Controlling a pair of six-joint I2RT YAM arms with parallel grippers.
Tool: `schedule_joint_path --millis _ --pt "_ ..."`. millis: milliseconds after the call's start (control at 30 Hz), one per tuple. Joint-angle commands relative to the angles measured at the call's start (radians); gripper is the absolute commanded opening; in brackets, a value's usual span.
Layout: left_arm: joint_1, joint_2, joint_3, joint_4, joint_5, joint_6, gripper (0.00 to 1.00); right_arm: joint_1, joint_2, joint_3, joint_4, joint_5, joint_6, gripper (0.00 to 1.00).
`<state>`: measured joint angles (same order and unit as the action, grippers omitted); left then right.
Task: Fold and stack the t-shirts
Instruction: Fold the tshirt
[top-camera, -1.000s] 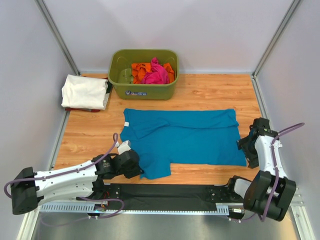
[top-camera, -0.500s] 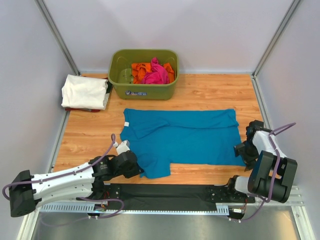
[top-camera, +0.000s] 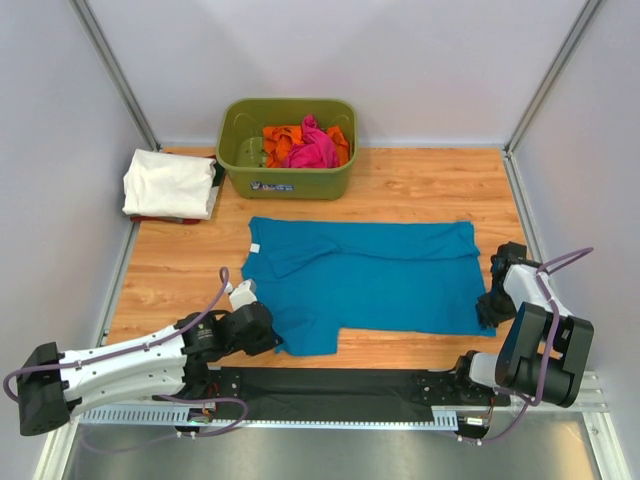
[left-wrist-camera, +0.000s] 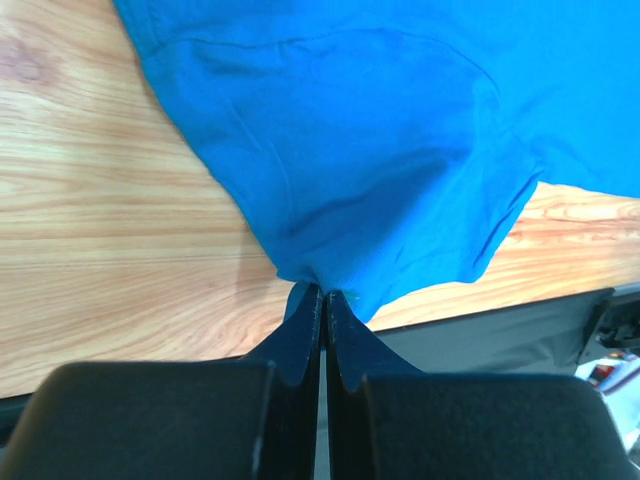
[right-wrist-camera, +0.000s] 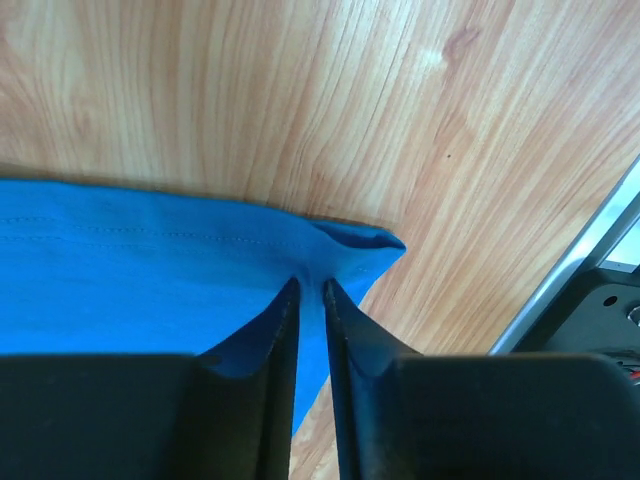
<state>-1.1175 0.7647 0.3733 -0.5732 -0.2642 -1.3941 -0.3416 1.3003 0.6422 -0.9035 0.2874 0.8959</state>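
Edges of teal t-shirt pinched in left hand and right hand, low on tabletop.

From my end the teal t-shirt reads as soft matt cloth, faintly creased. The table is smooth wood-grain with a slight sheen, and the tub looks like glossy olive plastic.
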Motion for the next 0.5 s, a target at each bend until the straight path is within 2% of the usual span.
schedule_joint_path --millis 0,200,467 --pt "-0.002 -0.004 0.058 -0.051 -0.046 0.036 0.00 -0.005 0.016 -0.007 0.034 0.059 0.014 0.16" --pt "-0.002 -0.004 0.147 -0.140 -0.096 0.079 0.00 -0.005 -0.005 0.048 0.008 0.072 -0.006 0.03" --pt "-0.002 0.002 0.295 -0.232 -0.194 0.124 0.00 -0.005 -0.036 0.123 0.000 0.045 -0.066 0.00"
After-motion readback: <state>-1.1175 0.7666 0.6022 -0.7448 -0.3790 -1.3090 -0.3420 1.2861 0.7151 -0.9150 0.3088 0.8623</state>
